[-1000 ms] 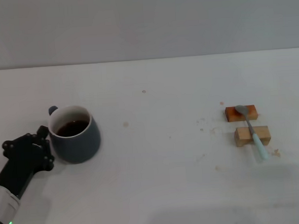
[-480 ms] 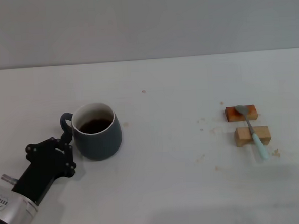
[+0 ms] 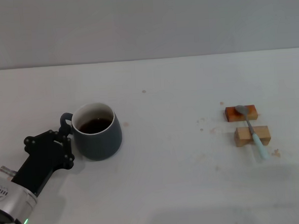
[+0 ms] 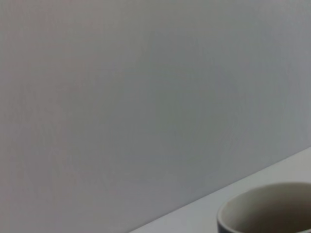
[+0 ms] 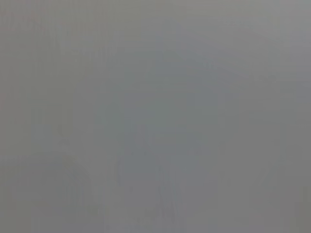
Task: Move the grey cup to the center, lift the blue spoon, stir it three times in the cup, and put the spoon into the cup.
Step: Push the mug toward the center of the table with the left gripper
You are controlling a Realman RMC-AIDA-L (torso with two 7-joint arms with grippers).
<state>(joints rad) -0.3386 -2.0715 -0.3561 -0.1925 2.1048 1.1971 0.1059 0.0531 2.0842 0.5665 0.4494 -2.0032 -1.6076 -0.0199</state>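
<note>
A: What takes up most of the head view?

B: The white table point(image 3: 169, 192) fills everything below a grey wall point(image 3: 144, 21) that runs across the top of the frame.

A: And the robot's arm?

B: The left arm comes in from the lower left corner, and the left gripper point(image 3: 65, 137) sits at the left of the frame, right at the handle of the grey cup point(image 3: 96, 131). Its black body blocks the fingertips, so whether they are spread or pinched on the handle cannot be told. The right gripper does not show anywhere; the right wrist view is only flat grey.

A: Where is the cup?

B: Left of centre in the frame, upright on the table, with dark liquid inside and its handle pointing left toward the gripper. The left wrist view catches only a slice of its pale rim point(image 4: 267, 211) at the lower right.

A: And the smaller things?

B: At the right of the frame two wooden blocks point(image 3: 251, 135) lie one behind the other, slightly apart. The blue spoon point(image 3: 252, 130) rests across both, metal bowl on the farther, redder block and pale handle running down past the nearer one to the table. It is well apart from the cup.
</note>
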